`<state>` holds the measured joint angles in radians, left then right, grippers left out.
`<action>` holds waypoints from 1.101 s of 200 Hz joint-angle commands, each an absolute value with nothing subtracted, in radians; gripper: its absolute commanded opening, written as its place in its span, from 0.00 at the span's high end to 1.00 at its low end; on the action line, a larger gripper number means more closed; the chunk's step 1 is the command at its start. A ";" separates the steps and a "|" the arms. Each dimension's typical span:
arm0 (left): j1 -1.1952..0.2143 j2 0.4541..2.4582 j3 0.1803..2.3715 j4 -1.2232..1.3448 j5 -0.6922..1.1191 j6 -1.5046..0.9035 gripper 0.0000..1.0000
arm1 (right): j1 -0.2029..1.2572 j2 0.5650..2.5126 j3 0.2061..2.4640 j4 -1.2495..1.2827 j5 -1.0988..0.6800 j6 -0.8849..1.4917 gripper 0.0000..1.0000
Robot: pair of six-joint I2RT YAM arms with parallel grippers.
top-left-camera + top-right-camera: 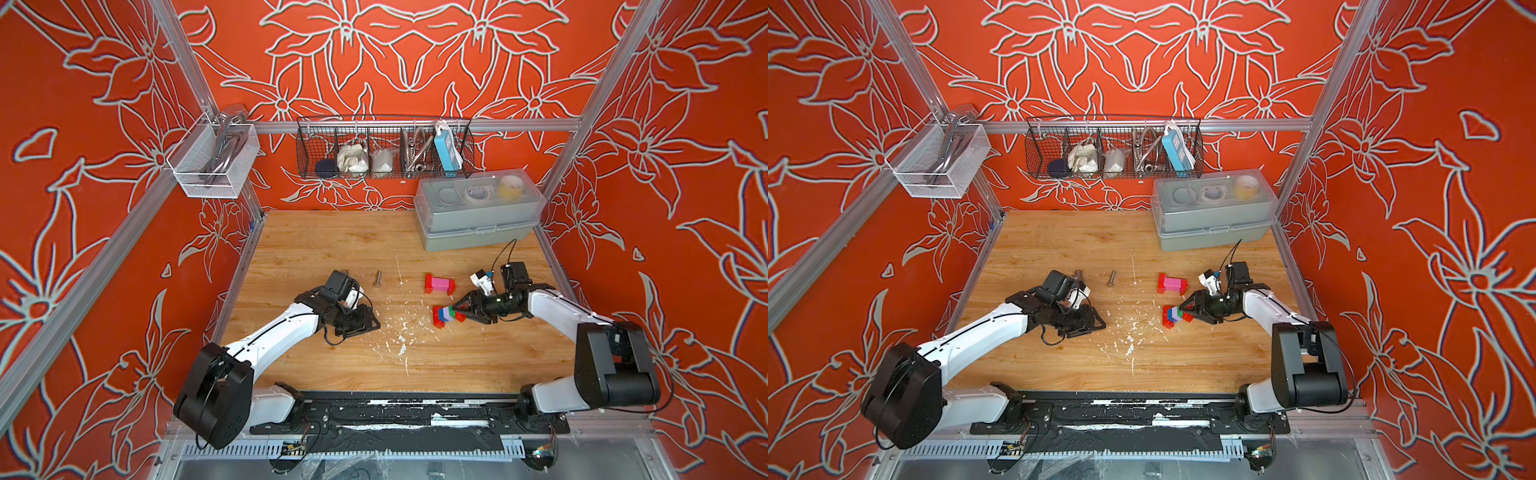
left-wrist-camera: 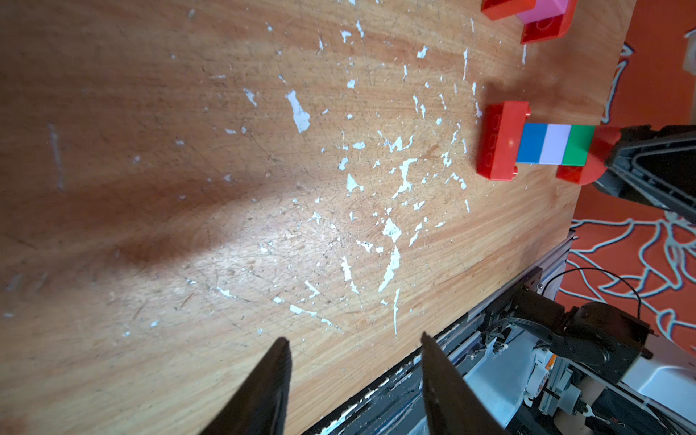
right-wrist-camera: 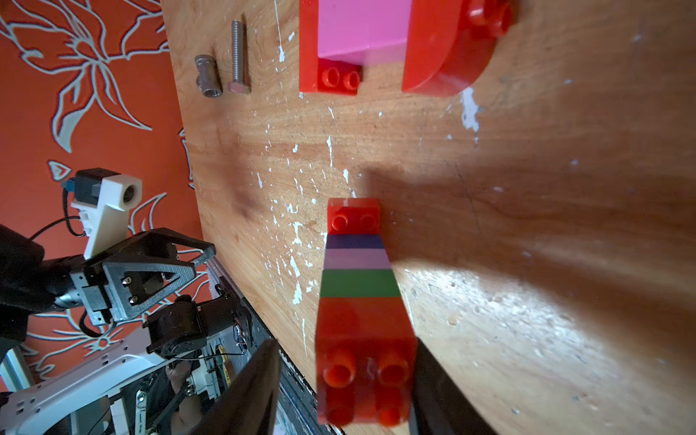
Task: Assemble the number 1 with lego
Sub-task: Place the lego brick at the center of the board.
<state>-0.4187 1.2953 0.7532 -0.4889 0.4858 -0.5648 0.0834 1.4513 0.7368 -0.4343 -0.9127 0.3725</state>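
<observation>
A lego stack (image 1: 446,316) (image 1: 1177,316) lies on its side on the wooden table: red brick, blue, lilac and green bricks, then a red end brick (image 3: 361,361). My right gripper (image 1: 459,312) (image 3: 346,342) straddles that red end. One finger touches the brick and the other stands off it with a gap, so it is open. A second lego piece (image 1: 439,284) (image 3: 361,34), pink between red bricks, lies just behind. My left gripper (image 1: 372,320) (image 2: 354,339) rests open over bare table to the left, with nothing between its fingers.
A grey bolt (image 1: 377,278) (image 3: 239,56) and a metal sleeve (image 3: 208,75) lie on the table (image 1: 332,249) behind the left arm. A grey lidded box (image 1: 478,212) stands at the back right. A wire basket (image 1: 384,147) and a white mesh basket (image 1: 212,160) hang on the frame.
</observation>
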 commanded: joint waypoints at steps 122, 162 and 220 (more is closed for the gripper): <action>-0.412 1.326 0.801 -0.466 0.478 -0.572 0.47 | 0.080 1.553 0.618 -0.127 -0.874 0.530 0.39; -0.411 1.272 0.803 -0.457 0.367 -0.570 0.47 | 0.081 1.552 0.649 -0.254 -0.684 0.488 0.37; -0.366 1.159 0.834 -0.431 -0.020 -0.488 0.46 | 0.002 1.415 0.776 -0.425 -0.376 0.472 0.34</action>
<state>-0.4046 1.2095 0.8223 -0.4580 0.1947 -0.5488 0.0483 1.4826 0.7071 -0.3153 -0.5758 0.5030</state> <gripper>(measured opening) 0.537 0.663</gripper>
